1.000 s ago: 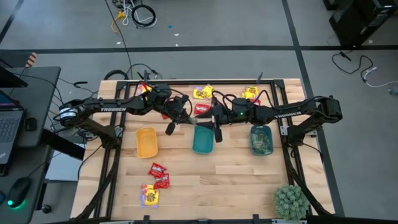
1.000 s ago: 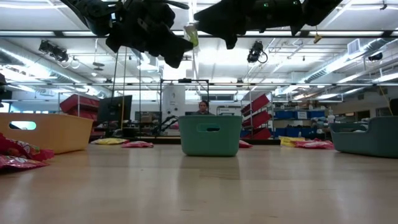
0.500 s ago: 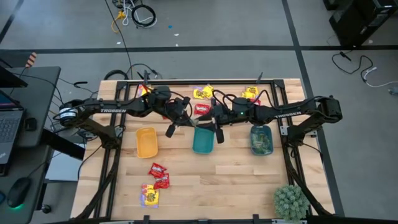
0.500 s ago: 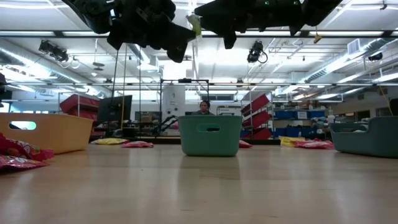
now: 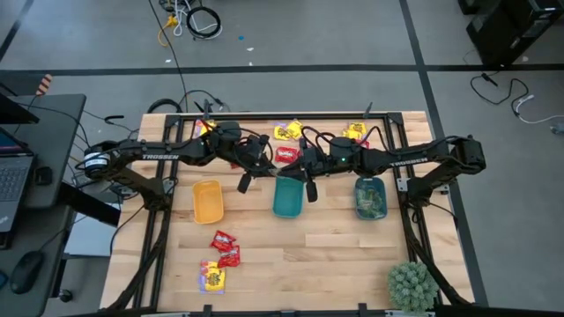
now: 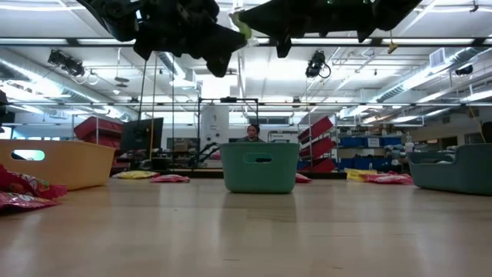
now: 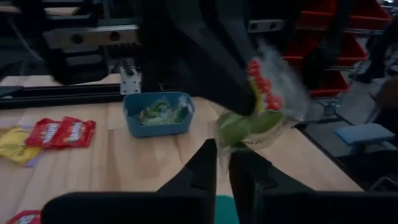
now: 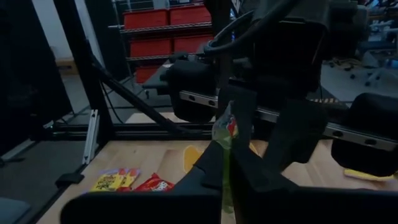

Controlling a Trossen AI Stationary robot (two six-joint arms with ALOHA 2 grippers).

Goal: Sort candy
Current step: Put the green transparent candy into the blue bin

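High view is showing the sort partly done: green candy is lying in the blue tray at three o'clock, while red and yellow packets are waiting at seven. Mid-air above the teal tray, the right gripper is clamping a green candy; the left gripper jaws are parting slightly beside it.

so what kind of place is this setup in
Probably a robotics lab or workshop in a big industrial hall: exposed ceiling lights, shelving with red bins, a desk with a laptop beside the wooden table.
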